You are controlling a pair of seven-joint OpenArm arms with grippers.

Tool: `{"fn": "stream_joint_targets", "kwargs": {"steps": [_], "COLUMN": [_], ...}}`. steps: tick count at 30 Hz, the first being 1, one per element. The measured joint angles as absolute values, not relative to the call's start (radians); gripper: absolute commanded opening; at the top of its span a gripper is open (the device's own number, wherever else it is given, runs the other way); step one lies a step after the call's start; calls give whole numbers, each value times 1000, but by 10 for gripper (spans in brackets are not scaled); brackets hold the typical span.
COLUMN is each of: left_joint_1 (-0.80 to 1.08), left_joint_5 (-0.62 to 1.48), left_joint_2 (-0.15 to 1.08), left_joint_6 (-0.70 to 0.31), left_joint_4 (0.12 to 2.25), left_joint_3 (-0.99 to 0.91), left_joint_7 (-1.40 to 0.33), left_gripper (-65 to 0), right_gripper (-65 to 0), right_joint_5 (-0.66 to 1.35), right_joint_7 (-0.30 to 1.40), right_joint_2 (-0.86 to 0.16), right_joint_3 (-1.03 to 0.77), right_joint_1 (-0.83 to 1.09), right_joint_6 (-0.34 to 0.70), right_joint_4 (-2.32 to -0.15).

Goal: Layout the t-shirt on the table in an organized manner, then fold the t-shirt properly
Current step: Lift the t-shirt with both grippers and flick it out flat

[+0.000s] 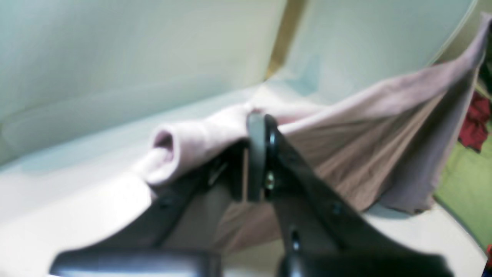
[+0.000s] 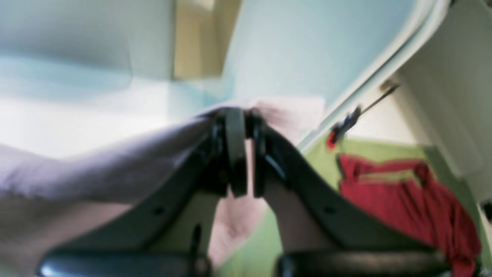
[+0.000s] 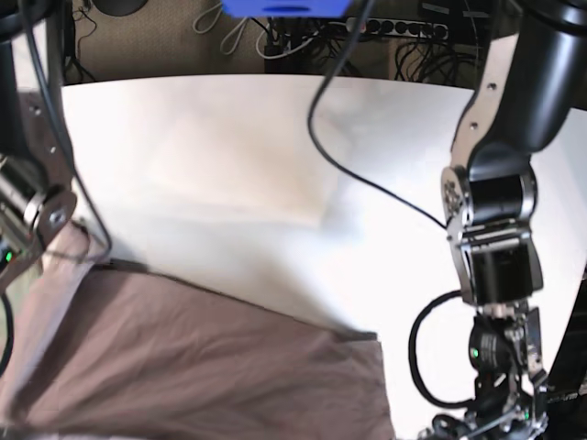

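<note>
The dusty mauve t-shirt (image 3: 202, 367) hangs from both grippers over the near left of the white table (image 3: 275, 165), its right edge ending mid-table. My right gripper (image 2: 244, 115) is shut on a bunched edge of the t-shirt (image 2: 115, 165), which stretches away to the left. In the base view that arm's wrist (image 3: 37, 215) stands at the left edge with the shirt's corner lifted to it. My left gripper (image 1: 258, 119) is shut on a rolled fold of the t-shirt (image 1: 384, 127), held taut above the table (image 1: 77, 192). Its fingertips are hidden in the base view.
A red cloth (image 2: 403, 192) lies on the green floor (image 2: 269, 246) beyond the table's curved edge; it also shows in the left wrist view (image 1: 476, 123). A black cable (image 3: 367, 174) hangs over the table's middle. The left arm (image 3: 495, 229) stands at the right side.
</note>
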State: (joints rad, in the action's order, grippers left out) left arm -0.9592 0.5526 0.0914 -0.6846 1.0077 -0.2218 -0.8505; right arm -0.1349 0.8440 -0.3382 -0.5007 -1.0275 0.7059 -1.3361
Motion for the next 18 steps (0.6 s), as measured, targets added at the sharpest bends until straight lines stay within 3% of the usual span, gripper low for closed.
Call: {"fn": "stream_joint_targets", "kwargs": {"steps": [5, 9, 14, 18], "left_joint_1": [-1097, -1118, -1022, -856], "left_joint_5": [555, 580, 660, 706], "left_joint_2": [86, 81, 148, 196], "left_joint_6": [-680, -685, -685, -690], "left_joint_4": [949, 1008, 1127, 1232], "left_joint_3": [-227, -223, -225, -220], "left_joint_7": [-836, -889, -992, -1024], "left_gripper": [-648, -648, -648, -648], "right_gripper": [-650, -650, -650, -650], "right_joint_5": [-138, -120, -128, -28], "right_joint_7": [845, 915, 1019, 984], "right_joint_2": [-366, -354, -389, -354], "right_joint_3": [-414, -392, -403, -436], "right_joint_1": [-1213, -1192, -877, -559], "right_joint_6": [701, 702, 696, 706], "right_joint_4": [-1353, -1527, -1793, -1986]}}
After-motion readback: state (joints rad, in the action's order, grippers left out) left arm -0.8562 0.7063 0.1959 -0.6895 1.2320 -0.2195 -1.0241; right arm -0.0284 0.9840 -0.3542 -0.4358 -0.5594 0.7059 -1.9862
